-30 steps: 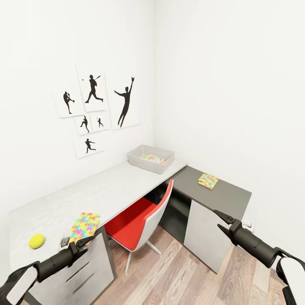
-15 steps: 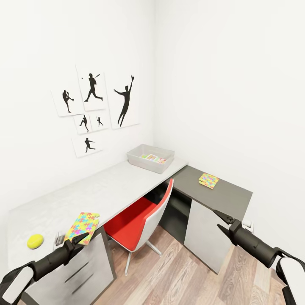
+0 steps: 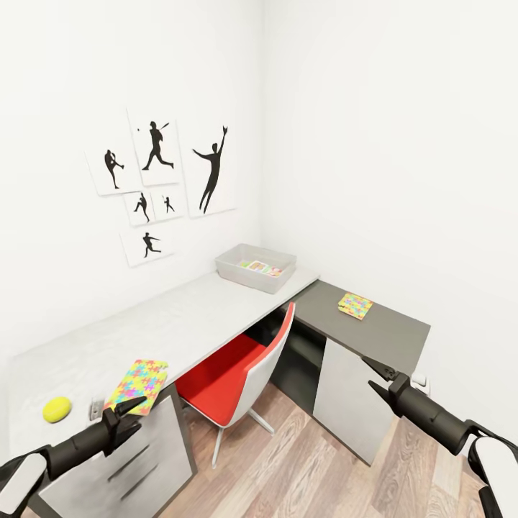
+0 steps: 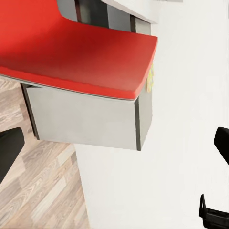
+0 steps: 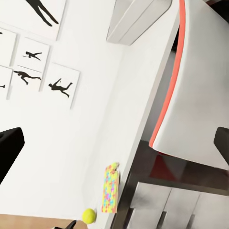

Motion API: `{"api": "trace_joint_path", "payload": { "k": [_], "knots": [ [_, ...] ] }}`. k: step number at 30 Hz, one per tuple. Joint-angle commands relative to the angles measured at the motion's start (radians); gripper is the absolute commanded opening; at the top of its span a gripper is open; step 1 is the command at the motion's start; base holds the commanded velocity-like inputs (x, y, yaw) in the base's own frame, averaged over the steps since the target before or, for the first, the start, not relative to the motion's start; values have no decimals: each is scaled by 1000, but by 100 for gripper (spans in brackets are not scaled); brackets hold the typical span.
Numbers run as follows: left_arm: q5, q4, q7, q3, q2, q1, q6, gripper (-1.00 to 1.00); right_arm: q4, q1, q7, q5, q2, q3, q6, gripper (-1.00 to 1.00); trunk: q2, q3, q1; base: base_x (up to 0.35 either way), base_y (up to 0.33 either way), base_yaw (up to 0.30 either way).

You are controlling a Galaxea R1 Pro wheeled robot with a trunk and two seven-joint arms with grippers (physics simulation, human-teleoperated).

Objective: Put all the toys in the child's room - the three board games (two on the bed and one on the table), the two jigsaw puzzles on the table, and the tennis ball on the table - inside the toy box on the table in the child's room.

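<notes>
Near the desk's left end, the left gripper (image 3: 129, 408) is hanging just off the front edge, close to a puzzle (image 3: 139, 383) lying flat there with one side at the lip. Its fingers are parted with nothing between them. The ball (image 3: 57, 409) is sitting further left on the same top. The right gripper (image 3: 377, 377) is poised over the floor in front of the white cabinet door (image 3: 350, 399), jaws likewise released and empty.

The robot is judged to be in the approach step, lining up for the near puzzle or the ball; neither is grasped yet. The second puzzle (image 3: 355, 306) is resting on the dark cabinet top (image 3: 388, 334), well apart from the first. The toy box (image 3: 255, 268) is standing at the far corner of the table (image 3: 194, 320), already holding something colourful; what exactly is too small to tell.

Next, the left arm probably needs to rise above the edge and come down over the puzzle, whose overhang may offer a pinch. A red chair (image 3: 241, 370) is occupying the knee space, narrowing the base's path toward the box, while bare floor lies to the right.
</notes>
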Motion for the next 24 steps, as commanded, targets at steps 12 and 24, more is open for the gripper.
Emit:
{"api": "trace_joint_path", "payload": {
  "k": [12, 24],
  "knots": [
    [-2, 0, -4, 37, 10, -1, 71, 100, 1, -1, 10, 7, -7, -4, 5, 100, -86, -39, 46, 0, 0, 0],
    [-5, 0, -42, 59, 33, -1, 74, 100, 3, -1, 7, 7, -7, -3, 5, 100, -170, -77, 92, 0, 0, 0]
  ]
}}
